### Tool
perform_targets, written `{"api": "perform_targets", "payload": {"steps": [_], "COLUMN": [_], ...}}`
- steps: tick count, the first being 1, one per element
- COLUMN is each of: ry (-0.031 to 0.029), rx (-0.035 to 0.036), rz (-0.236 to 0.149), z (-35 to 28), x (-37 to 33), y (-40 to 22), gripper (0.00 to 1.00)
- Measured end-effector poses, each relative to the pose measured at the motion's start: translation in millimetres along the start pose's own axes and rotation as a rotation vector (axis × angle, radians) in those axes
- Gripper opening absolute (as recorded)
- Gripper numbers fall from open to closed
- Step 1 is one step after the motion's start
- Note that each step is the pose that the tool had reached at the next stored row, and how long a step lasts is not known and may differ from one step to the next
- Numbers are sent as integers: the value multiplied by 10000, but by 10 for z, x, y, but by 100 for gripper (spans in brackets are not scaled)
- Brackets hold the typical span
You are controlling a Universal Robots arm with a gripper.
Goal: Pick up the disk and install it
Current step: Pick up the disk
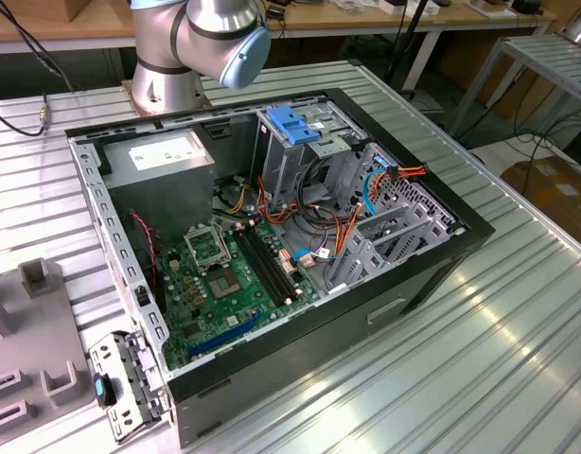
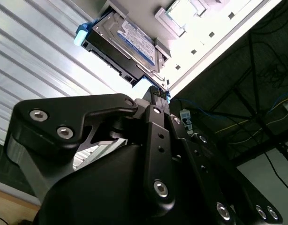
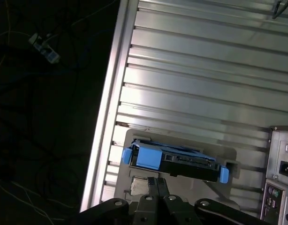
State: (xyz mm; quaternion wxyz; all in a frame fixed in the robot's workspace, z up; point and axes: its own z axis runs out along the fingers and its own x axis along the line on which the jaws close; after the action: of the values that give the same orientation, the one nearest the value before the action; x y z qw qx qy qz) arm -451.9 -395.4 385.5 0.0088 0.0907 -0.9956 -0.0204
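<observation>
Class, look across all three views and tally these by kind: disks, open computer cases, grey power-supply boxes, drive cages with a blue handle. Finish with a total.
Disk: 1
Open computer case: 1
Power-supply box: 1
Drive cage with blue handle: 1
Total: 4

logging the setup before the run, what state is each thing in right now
disk: sitting in the holder, not installed
claw: right by the disk
case: open, side panel off
cage: upright inside the case
</observation>
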Motion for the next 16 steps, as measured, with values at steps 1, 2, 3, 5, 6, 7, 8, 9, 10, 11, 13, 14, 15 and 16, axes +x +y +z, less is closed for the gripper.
{"api": "perform_targets", "payload": {"steps": [1,2,3,5,6,7,8,9,10,11,13,14,15,16], "ry": [2,4,7,11,12,16,17,20,22,25,30,32,35,37], "rx": [1,2,2,3,4,5,5,7,7,8,10,11,12,13], "rz": [-51,-88,-151,-248,-297,-361,-409,-471,-537,-601,-709,-762,-818,-879], "z": [0,0,0,0,0,0,0,0,0,0,0,0,0,0], "x": [0,0,0,0,0,0,0,0,0,0,0,0,0,0], "y": [0,0,0,0,0,0,0,0,0,0,0,0,0,0], "gripper": [11,11,11,11,11,11,11,11,11,11,11,11,11,11]}}
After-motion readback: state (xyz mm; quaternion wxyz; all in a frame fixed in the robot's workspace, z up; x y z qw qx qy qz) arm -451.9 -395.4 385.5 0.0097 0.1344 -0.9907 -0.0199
